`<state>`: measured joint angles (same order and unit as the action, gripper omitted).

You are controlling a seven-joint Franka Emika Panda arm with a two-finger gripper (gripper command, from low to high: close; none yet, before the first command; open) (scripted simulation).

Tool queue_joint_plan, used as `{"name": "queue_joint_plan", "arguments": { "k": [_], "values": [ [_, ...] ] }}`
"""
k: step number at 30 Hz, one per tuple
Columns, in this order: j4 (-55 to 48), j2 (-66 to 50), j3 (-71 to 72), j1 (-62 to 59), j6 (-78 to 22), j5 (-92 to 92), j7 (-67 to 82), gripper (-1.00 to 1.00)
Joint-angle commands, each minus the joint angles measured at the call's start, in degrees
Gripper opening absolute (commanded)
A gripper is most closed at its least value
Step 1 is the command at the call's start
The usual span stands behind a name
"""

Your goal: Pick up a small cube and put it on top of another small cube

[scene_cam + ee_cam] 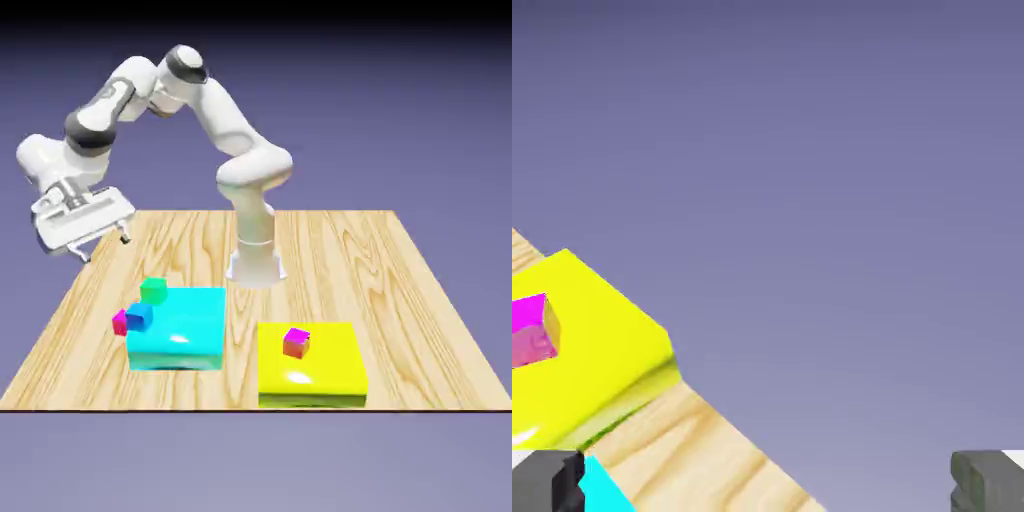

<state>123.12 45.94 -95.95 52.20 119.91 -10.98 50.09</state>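
Note:
The small cube, tiny and magenta-pink, sits at the left edge of the flat cyan block, partly hidden behind a blue cube. A green cube stands at the cyan block's far corner. On the flat yellow block rests a cube with a purple top and red sides; the hand view shows it at the left edge on the yellow block. My gripper hangs high above the table's far left corner, well apart from every cube, open and empty. In the hand view the gripper has only backdrop, the table's edge and a bit of the cyan block between its fingertips.
The wooden table carries the two flat blocks side by side near its front edge. The robot's white base stands at the far middle. A sliver of the cyan block shows at the hand view's bottom left.

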Motion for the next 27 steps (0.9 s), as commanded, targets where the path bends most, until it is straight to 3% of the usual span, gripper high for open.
{"name": "queue_joint_plan", "arguments": {
  "k": [1, 27],
  "values": [
    [-0.82, 0.29, -2.08, 1.12, -1.17, -0.24, 2.01, 0.0],
    [-20.74, 7.76, -55.04, 29.75, -29.88, -6.41, 53.37, 0.0]
  ]
}}
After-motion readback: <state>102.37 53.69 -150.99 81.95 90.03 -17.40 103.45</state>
